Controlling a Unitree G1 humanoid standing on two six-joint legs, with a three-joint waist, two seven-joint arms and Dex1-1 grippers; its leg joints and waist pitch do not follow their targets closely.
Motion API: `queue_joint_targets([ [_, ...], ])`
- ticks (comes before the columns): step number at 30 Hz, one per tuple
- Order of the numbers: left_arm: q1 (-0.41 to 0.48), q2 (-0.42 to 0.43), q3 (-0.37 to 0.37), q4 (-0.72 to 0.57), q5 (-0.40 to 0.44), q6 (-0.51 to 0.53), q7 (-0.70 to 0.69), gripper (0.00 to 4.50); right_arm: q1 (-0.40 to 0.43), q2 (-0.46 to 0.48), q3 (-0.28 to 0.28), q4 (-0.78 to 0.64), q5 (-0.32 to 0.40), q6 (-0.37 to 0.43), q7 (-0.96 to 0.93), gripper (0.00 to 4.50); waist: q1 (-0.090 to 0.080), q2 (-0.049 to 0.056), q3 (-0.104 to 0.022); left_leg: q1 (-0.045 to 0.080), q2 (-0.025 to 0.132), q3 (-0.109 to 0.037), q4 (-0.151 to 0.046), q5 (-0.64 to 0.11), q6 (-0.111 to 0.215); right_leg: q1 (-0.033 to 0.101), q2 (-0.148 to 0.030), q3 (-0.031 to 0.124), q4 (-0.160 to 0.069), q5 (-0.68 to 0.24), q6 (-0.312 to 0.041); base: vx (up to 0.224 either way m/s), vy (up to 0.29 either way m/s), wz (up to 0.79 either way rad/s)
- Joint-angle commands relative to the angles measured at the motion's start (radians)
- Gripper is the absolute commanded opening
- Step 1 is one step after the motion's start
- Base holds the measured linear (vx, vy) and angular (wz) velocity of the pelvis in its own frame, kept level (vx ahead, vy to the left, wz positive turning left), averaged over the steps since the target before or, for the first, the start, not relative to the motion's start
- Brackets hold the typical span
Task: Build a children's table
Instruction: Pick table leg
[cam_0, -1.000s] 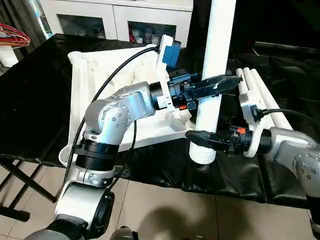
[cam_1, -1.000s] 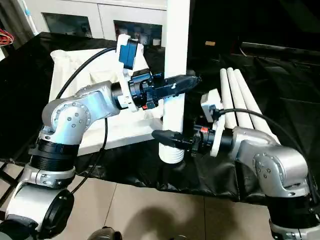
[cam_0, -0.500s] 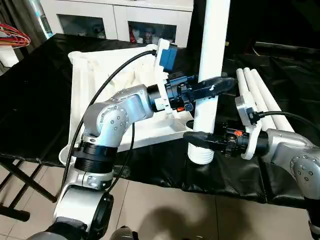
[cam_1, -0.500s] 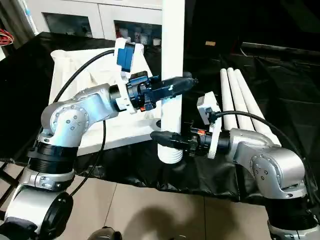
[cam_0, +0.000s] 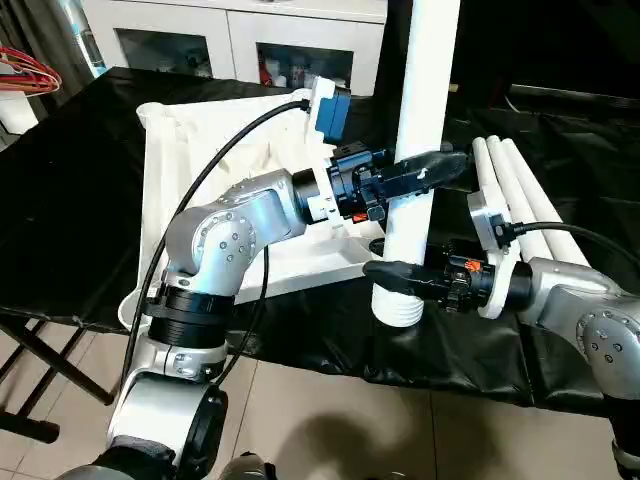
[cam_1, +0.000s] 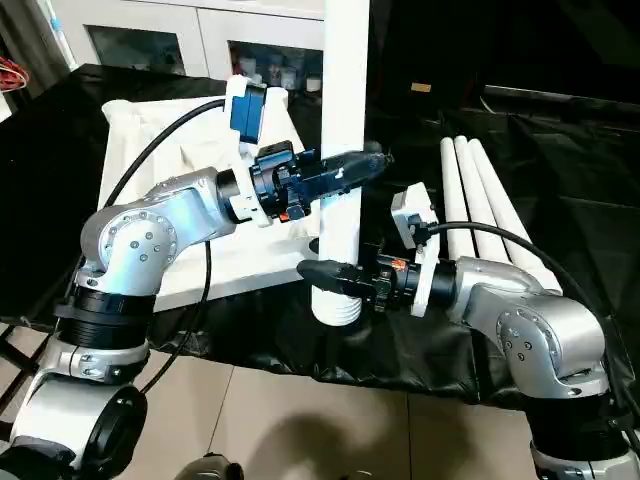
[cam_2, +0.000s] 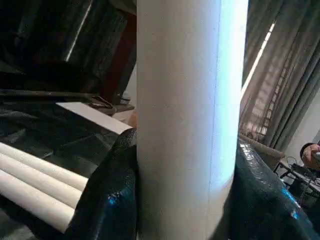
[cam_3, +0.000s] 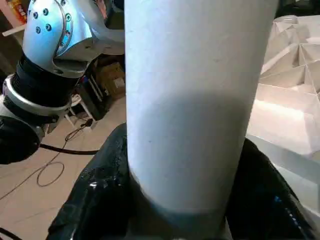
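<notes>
Leg upright | clamped by left pincer; right pincer below

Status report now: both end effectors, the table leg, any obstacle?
Left end effector and right end effector both shut on upright leg. Tabletop upside down behind. Three spare legs lying right. No obstacle seen.
</notes>
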Motion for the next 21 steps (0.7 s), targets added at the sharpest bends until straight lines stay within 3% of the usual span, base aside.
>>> queue_joint_targets([
  [1, -0.001, -0.022, -0.019, -0.039, -0.020, 0.002, -0.007, 1.88, -0.006, 0.000, -0.007, 0.009, -0.018, -0.004, -0.045, 1.95, 0.005, -0.018, -0.093, 0.012, 0.048, -0.015, -0.059, -0.010, 0.068, 0.065, -0.083, 0.048, -0.063, -0.051, -0.232, 0.000, 0.000, 0.00],
  [4, -0.005, -0.025, -0.016, -0.035, -0.015, 0.000, 0.005, 1.88, -0.008, 0.001, -0.011, 0.011, -0.021, -0.007, -0.052, 1.95, 0.006, -0.018, -0.094, 0.012, 0.048, -0.015, -0.058, -0.009, 0.069, 0.065, -0.082, 0.048, -0.063, -0.050, -0.233, 0.000, 0.000, 0.00],
  [5, -0.006, -0.026, -0.014, -0.032, -0.014, 0.002, 0.013, 2.44, -0.008, 0.002, -0.011, 0.011, -0.021, -0.008, -0.054, 1.95, 0.006, -0.019, -0.094, 0.012, 0.049, -0.016, -0.059, -0.010, 0.068, 0.066, -0.084, 0.048, -0.063, -0.052, -0.234, 0.000, 0.000, 0.00],
  [10, -0.015, -0.041, -0.001, -0.028, 0.025, -0.030, 0.084, 2.92, -0.016, 0.023, -0.014, 0.015, -0.040, -0.023, -0.091, 1.94, 0.006, -0.017, -0.093, 0.011, 0.049, -0.016, -0.058, -0.012, 0.061, 0.065, -0.083, 0.048, -0.065, -0.057, -0.233, 0.000, 0.000, 0.00],
  [11, -0.016, -0.040, -0.011, -0.039, 0.072, -0.058, 0.132, 2.92, -0.019, 0.035, -0.014, 0.016, -0.056, -0.035, -0.118, 1.94, 0.006, -0.015, -0.094, 0.011, 0.049, -0.017, -0.059, -0.013, 0.059, 0.066, -0.083, 0.048, -0.063, -0.057, -0.229, 0.000, 0.000, 0.00],
  [15, -0.029, -0.061, 0.001, -0.044, 0.117, -0.055, 0.255, 3.04, -0.025, 0.059, -0.018, 0.012, -0.083, -0.053, -0.176, 1.94, 0.005, -0.016, -0.092, 0.012, 0.048, -0.016, -0.059, -0.028, 0.046, 0.067, -0.083, 0.049, -0.067, -0.072, -0.220, 0.000, 0.000, 0.00],
  [19, -0.044, -0.151, 0.052, -0.065, 0.130, 0.006, 0.482, 3.04, -0.042, 0.116, -0.020, 0.009, -0.128, -0.067, -0.295, 1.94, 0.001, -0.017, -0.092, 0.010, 0.046, -0.016, -0.057, -0.027, 0.037, 0.066, -0.080, 0.049, -0.065, -0.066, -0.224, 0.000, 0.000, 0.00],
  [21, -0.039, -0.167, 0.045, -0.078, 0.128, 0.000, 0.486, 3.04, -0.045, 0.129, -0.017, 0.012, -0.138, -0.070, -0.318, 1.94, 0.002, -0.019, -0.091, 0.009, 0.044, -0.016, -0.059, -0.031, 0.038, 0.067, -0.079, 0.048, -0.070, -0.094, -0.213, 0.000, 0.000, 0.00],
])
